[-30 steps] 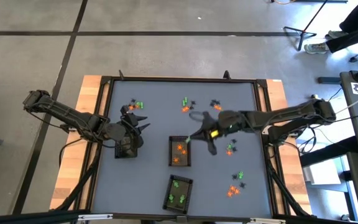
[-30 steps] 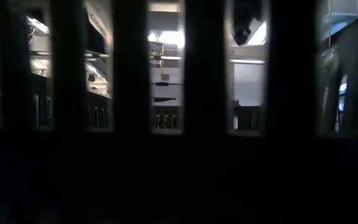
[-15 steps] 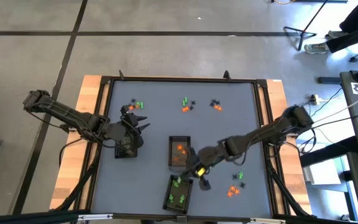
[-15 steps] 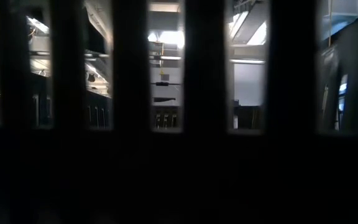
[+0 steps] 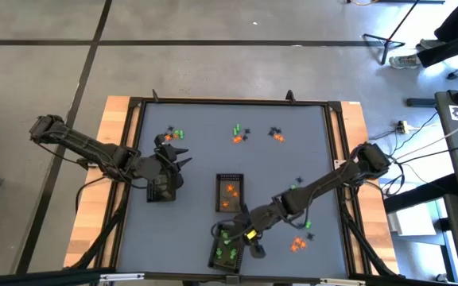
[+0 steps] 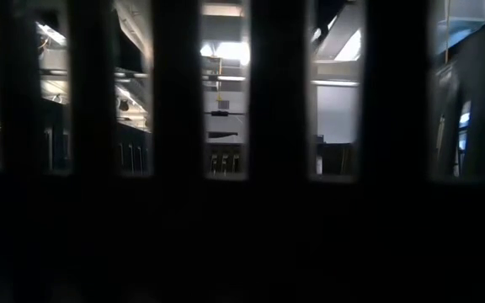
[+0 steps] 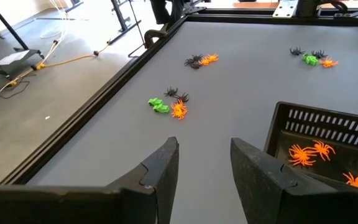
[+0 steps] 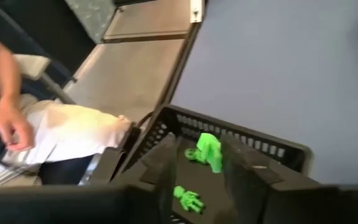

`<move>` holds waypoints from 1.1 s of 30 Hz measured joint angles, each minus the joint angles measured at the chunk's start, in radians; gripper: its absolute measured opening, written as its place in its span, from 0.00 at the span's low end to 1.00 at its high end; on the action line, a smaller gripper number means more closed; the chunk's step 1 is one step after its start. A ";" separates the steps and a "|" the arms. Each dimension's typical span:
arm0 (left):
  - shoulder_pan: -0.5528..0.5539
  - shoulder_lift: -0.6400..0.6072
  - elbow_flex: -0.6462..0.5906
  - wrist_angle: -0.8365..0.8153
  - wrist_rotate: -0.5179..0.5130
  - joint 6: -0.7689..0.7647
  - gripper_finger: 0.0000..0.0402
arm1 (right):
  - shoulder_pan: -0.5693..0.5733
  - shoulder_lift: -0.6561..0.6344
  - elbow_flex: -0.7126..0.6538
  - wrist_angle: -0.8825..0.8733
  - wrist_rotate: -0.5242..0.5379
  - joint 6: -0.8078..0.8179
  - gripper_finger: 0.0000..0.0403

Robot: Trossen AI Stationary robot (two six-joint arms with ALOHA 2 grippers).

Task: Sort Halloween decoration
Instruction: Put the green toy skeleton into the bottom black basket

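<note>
Halloween trinkets lie scattered in small clusters over the grey counter: an orange-green-black group near the far left, another at the far middle, a black and orange pair further right, green pieces toward the right edge, and an orange and green cluster near the front right. Three small dark trays sit on the counter. The middle tray holds orange spiders. The front tray holds green pieces.

The right pincer reaches low across the counter to the front tray's right side; in the right wrist view its fingers are parting over the tray's inside with a green figure still between their tips, just being let go. The left pincer rests at the left side, above the third tray; its fingers are parted and empty, pointing toward the green, black and orange cluster.

A person's hand and a light garment show beyond the counter's edge in the right wrist view. The low view shows only dark vertical bars against a lit room.
</note>
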 joint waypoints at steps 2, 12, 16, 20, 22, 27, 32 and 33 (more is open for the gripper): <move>0.000 0.000 0.000 0.000 0.000 0.000 0.34 | -0.002 0.001 0.000 0.000 0.016 0.020 0.36; 0.000 0.000 0.000 0.000 0.000 0.000 0.34 | -0.002 0.001 0.000 -0.005 0.032 0.055 0.42; 0.000 0.000 0.000 0.000 0.000 0.000 0.34 | -0.002 0.001 0.000 -0.013 -0.020 0.070 0.42; 0.000 0.000 0.000 0.000 0.000 0.000 0.34 | -0.002 0.001 0.000 -0.053 -0.095 0.083 0.42; 0.000 0.000 0.000 0.000 0.000 0.000 0.34 | -0.001 0.001 0.000 -0.077 -0.094 0.084 0.42; 0.000 0.000 0.000 0.000 0.000 0.000 0.34 | -0.001 0.019 0.000 -0.122 -0.070 0.085 0.42; 0.000 0.000 0.000 0.000 0.000 0.000 0.34 | -0.002 0.023 -0.001 -0.132 -0.024 0.064 0.42; 0.000 0.000 0.000 0.000 0.000 0.000 0.34 | -0.002 0.023 -0.001 -0.141 -0.020 0.056 0.42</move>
